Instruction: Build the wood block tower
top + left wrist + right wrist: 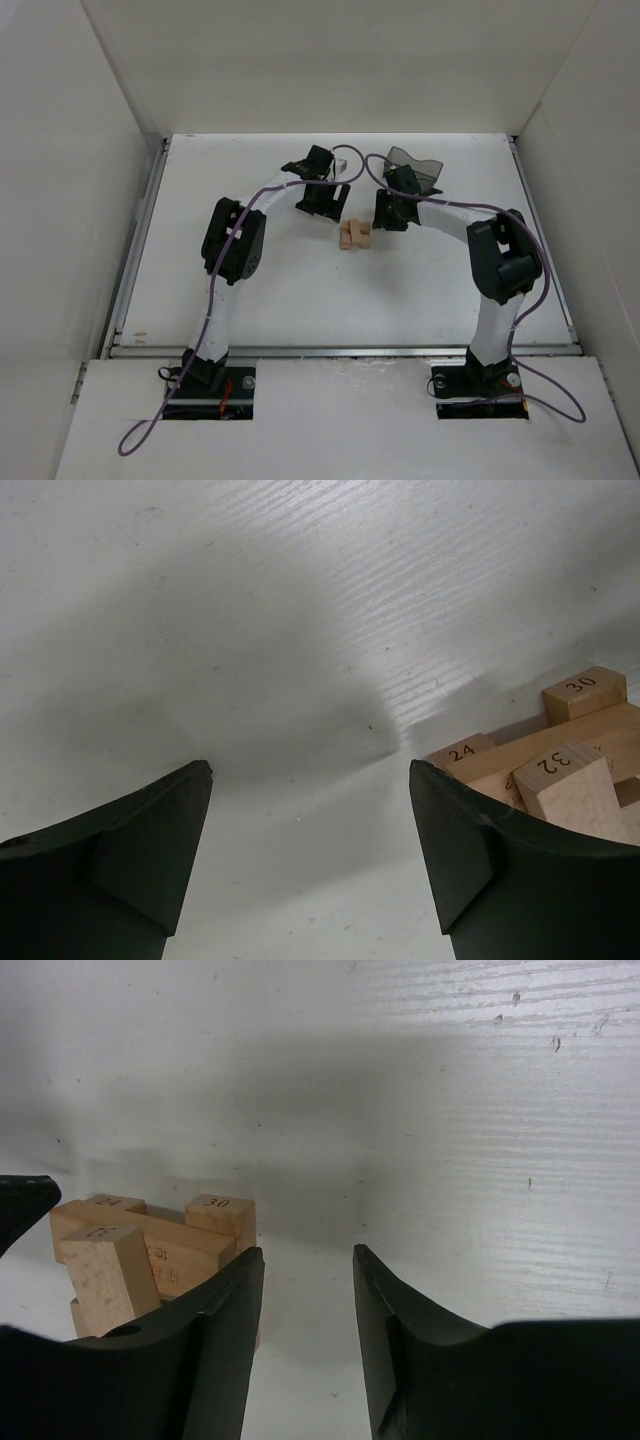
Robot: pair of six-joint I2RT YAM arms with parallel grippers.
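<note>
From where I stand, the tower, a small stack of pale tan wooden bars laid crosswise, sits on the white counter about midway between the two arms. The dark translucent grey plastic bin is a little beyond it on the right-hand side. The left tool has its black fingers spread wide and holds nothing; the stack lies just past one finger, outside the gap. The right tool is only narrowly parted and also empty, with bare counter between its fingers and the tower close against the outside of one of them (touching or not, I cannot say from this angle). The worry is the top block, the one stamped 32, which looks to sit askew instead of lying flat across the layer below. With both tools crowding in from either side, any sideways sweep or careless descent could clip a bar end, knock that crooked piece off or skew the lower layers. Were the right tool to swing toward the stack, its finger would shove the whole thing along. A straight lift clear looks the safer move to me.
</note>
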